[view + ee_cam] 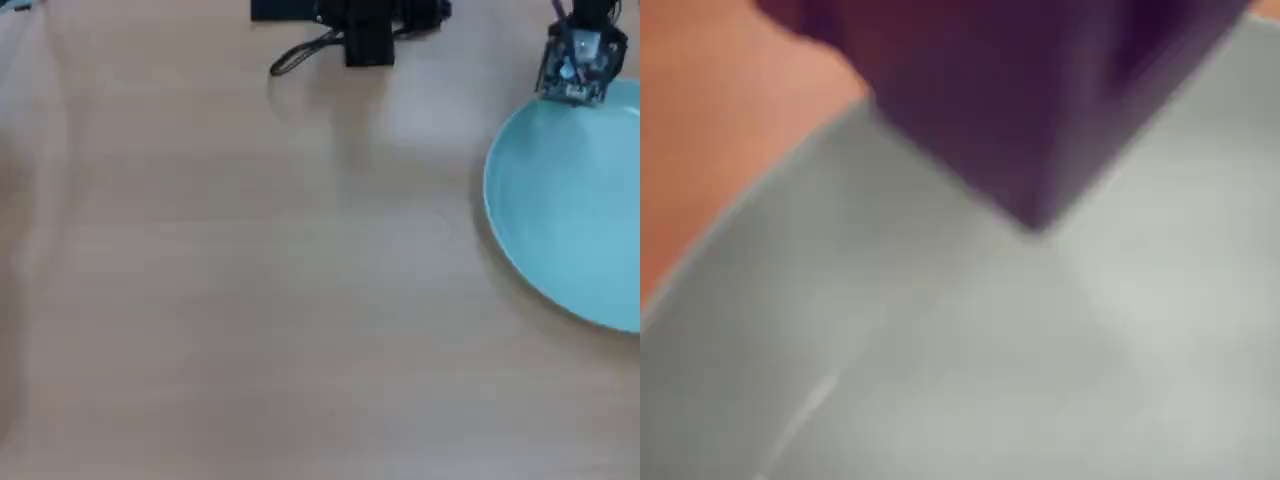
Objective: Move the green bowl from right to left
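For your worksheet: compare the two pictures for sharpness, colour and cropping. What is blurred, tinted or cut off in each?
Overhead view: mildly soft, evenly lit; the green bowl is cut off by the right edge, and the gripper at its top rim is blurred. Wrist view: heavily out of focus; the bowl looks grey-green, the table orange, and the gripper is a dark purple smear, so the jaws cannot be read.

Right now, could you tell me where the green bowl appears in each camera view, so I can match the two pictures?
Overhead view: the green bowl lies at the right edge on the wooden table, cut off by the frame.
Wrist view: the bowl fills most of the picture, blurred, its rim running along the upper left.
Shared landmark: the gripper at the bowl's upper rim overhead, the dark block at the top of the wrist view.
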`<state>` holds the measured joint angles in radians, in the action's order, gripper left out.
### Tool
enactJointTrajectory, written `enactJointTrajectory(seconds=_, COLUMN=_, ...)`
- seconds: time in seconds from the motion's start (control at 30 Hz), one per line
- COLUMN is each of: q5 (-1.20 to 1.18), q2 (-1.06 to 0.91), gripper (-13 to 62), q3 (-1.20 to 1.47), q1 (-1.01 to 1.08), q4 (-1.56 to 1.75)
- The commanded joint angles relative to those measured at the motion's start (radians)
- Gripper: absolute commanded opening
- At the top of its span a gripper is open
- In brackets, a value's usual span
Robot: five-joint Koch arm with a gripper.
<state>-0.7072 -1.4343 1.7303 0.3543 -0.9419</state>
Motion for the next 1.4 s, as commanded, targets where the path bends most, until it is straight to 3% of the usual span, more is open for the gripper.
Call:
enactJointTrajectory(seconds=0.0, q5=0.000, q2=-0.003, gripper=-6.8, q3=-0.104, q1=-0.057, q4=0.018)
enactJointTrajectory(seconds=1.0, q5=0.092, q2=0.029, gripper=-6.2, q3=-0.089, q1=0.021, q4=-0.014)
enactJointTrajectory(seconds=1.37, q5=0.120, q2=-0.015, gripper=6.5, q3=-0.176, q1=0.058, q4=-0.213)
